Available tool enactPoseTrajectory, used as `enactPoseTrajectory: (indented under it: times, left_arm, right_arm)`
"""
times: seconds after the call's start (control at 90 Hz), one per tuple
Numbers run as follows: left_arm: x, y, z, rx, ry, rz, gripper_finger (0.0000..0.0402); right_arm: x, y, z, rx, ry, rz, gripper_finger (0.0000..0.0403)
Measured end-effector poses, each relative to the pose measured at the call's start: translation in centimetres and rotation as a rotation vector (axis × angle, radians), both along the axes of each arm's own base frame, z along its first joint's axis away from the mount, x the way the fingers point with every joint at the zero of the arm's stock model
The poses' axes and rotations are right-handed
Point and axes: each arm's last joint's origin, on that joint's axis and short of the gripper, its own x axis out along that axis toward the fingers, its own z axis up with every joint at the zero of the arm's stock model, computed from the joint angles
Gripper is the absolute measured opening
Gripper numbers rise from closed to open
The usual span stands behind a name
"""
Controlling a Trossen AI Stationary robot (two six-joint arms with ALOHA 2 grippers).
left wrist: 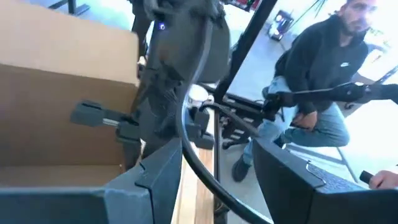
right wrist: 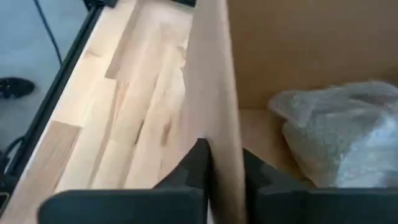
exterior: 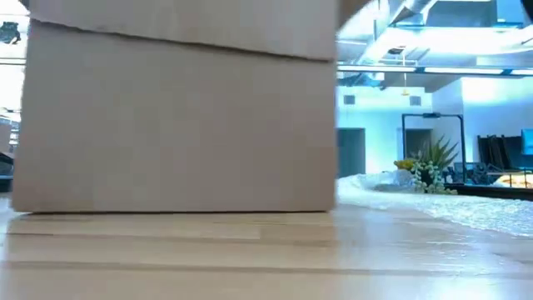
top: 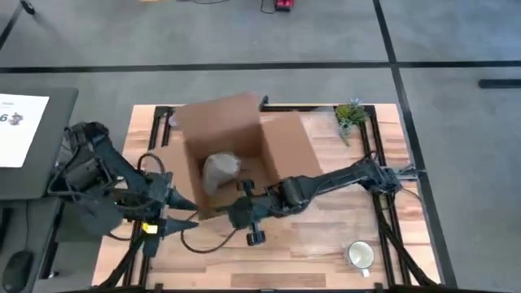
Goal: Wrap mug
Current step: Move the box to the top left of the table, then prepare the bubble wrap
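The right gripper (right wrist: pixel 221 165) pinches the near wall of an open cardboard box (top: pixel 244 146), its two dark fingers (right wrist: pixel 193 168) closed against either face of the thin board, one inside the box and one outside. The right wrist view alone shows this grip; from the high view the gripper (top: pixel 244 207) reads only as a dark mass at the box's front edge, at the end of an arm stretched across the table from the right.

Inside the box lies the bubble-wrapped bundle (right wrist: pixel 339 134), pale and crinkled, resting on the box floor near the gripped wall. The high view shows the same bundle (top: pixel 220 171) as a grey lump in the box's front left part, with the flaps standing open to the rear and to the right.

The left gripper (top: pixel 167 216) waits at the table's left front corner, just beside the box; its fingers point toward the box, and whether they are parted cannot be told. Its wrist view looks past the box's side to the other arm and to a seated person (left wrist: pixel 323 81) in dark clothing beyond the table.

The low view is filled by the box's plain side (exterior: pixel 175 125) standing on the wooden table (exterior: pixel 266 258), with a sheet of bubble wrap (exterior: pixel 441 204) and a small plant (exterior: pixel 425 171) farther off. An unwrapped mug (top: pixel 361 255) stands alone at the table's front right, seen only from above.
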Motion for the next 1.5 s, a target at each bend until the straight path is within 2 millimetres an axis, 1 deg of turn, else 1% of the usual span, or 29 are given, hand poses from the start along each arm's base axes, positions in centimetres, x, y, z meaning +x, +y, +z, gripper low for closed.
enactPoseTrajectory:
  times: [0.1, 0.189, 0.3, 0.422, 0.544, 0.644, 0.689, 0.789, 0.833, 0.911, 0.978, 1.044, 1.089, 1.167, 1.244, 1.322, 1.378, 1.422, 1.5]
  left_arm:
    - [0.4, -0.5, -0.6, 0.008, 0.027, 0.013, 0.0175]
    - [0.7, -0.7, -1.0, 0.002, 0.049, 0.032, 0.0175]
    - [0.9, -0.9, -1.5, -0.006, 0.072, 0.062, 0.0175]
    - [1.0, -1.1, -2.1, -0.011, 0.105, 0.083, 0.0175]
    - [1.1, -1.2, -2.5, -0.026, 0.132, 0.108, 0.0175]
    - [1.2, -1.4, -2.8, -0.029, 0.145, 0.123, 0.0175]
    - [1.3, -1.5, -3.0, -0.031, 0.153, 0.132, 0.0175]
    - [1.5, -1.7, -3.2, -0.031, 0.157, 0.140, 0.0175]
    - [1.5, -1.8, -3.3, -0.029, 0.159, 0.139, 0.0175]
    - [1.8, -1.9, -3.5, -0.022, 0.160, 0.147, 0.0175]
    - [2.1, -2.0, -3.7, -0.006, 0.156, 0.168, 0.0175]
    - [2.6, -2.0, -3.9, 0.010, 0.161, 0.180, 0.0175]
    - [3.0, -1.9, -4.0, 0.023, 0.164, 0.183, 0.0175]
    - [3.8, -1.5, -4.1, 0.023, 0.179, 0.183, 0.0175]
    - [5.0, -1.0, -4.3, 0.014, 0.226, 0.151, 0.0175]
    - [6.2, -0.5, -4.6, 0.008, 0.270, 0.104, 0.0175]
    - [7.1, 0.1, -4.6, 0.010, 0.276, 0.076, 0.0175]
    - [7.6, 0.3, -4.8, 0.022, 0.286, 0.064, 0.0175]
    - [8.5, 0.8, -4.9, 0.048, 0.283, 0.058, 0.0175]
  right_arm:
    - [0.8, -1.8, 0.1, -0.030, -0.026, 0.003, 0.0018]
    - [1.7, -3.7, 0.3, -0.046, -0.080, -0.019, 0.0044]
    - [2.8, -6.3, 0.5, -0.041, -0.150, -0.090, 0.0078]
    - [3.5, -8.3, 0.9, -0.032, -0.221, -0.123, 0.0124]
    - [4.0, -9.6, 1.6, -0.014, -0.292, -0.141, 0.0182]
    - [3.6, -9.8, 3.0, -0.007, -0.345, -0.148, 0.0223]
    - [3.1, -9.9, 4.1, -0.005, -0.377, -0.153, 0.0235]
    - [1.4, -9.8, 6.9, 0.014, -0.437, -0.198, 0.0244]
    - [0.2, -9.8, 8.4, 0.041, -0.452, -0.220, 0.0244]
    - [-1.7, -9.4, 10.2, 0.097, -0.454, -0.240, 0.0240]
    - [-4.0, -8.7, 11.8, 0.139, -0.420, -0.253, 0.0236]
    - [-6.3, -7.5, 13.1, 0.195, -0.391, -0.251, 0.0232]
    - [-8.2, -6.5, 13.7, 0.232, -0.328, -0.245, 0.0230]
    - [-10.9, -4.6, 13.9, 0.315, -0.208, -0.273, 0.0226]
    - [-12.9, -2.8, 13.0, 0.376, -0.051, -0.358, 0.0221]
    - [-14.7, -0.9, 11.6, 0.350, 0.092, -0.471, 0.0213]
    - [-15.7, 0.2, 10.0, 0.308, 0.186, -0.577, 0.0206]
    - [-16.0, 1.0, 8.5, 0.301, 0.241, -0.649, 0.0199]
    - [-16.7, 2.7, 5.4, 0.286, 0.305, -0.710, 0.0186]
